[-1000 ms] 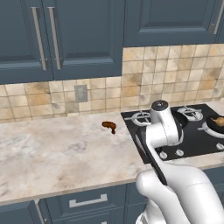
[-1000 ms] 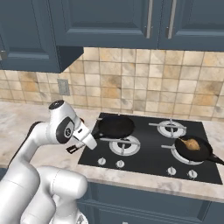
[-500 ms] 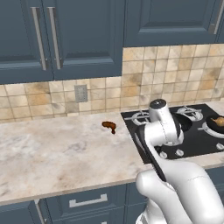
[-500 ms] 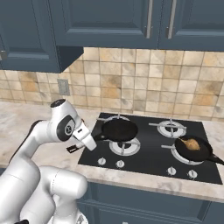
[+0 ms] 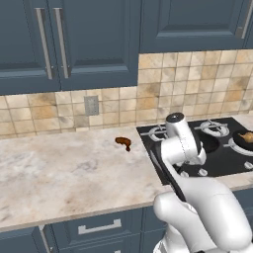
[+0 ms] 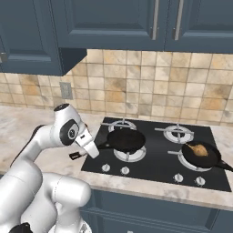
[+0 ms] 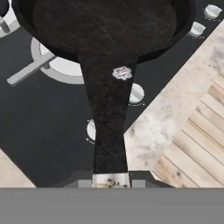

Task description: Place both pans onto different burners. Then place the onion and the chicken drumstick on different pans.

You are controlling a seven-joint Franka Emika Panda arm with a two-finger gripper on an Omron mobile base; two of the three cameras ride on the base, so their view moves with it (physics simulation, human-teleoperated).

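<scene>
**Pan held by its handle over the front left burner**

The gripper (image 6: 81, 154) is closed on the handle of one pan (image 6: 125, 139). In the hand view, the handle (image 7: 108, 131) runs straight up from between the fingertips to the pan bowl, and its pale tip sits at the jaws. In the right base view, the gripper is at the left edge of the cooktop (image 6: 154, 166), with the handle reaching right to the bowl.

The held pan sits over the front left burner (image 6: 129, 154). The silver ring of that burner shows beneath the bowl. Whether the pan rests on the grate or hangs just above it cannot be told.

The second pan (image 6: 202, 154) sits on the front right burner. The onion (image 6: 199, 149) lies inside it. In the left base view, this pan and the onion (image 5: 245, 137) appear at the right edge.

The two rear burners (image 6: 177, 132) are bare.

The drumstick (image 5: 124, 143) lies on the marble counter (image 5: 59, 168), just left of the cooktop and near the tiled wall. It is well apart from both pans.

Control knobs (image 6: 114, 169) line the front edge of the cooktop. In the hand view, several knobs (image 7: 136, 93) show beside the handle, and wood flooring shows beyond the counter edge.
</scene>
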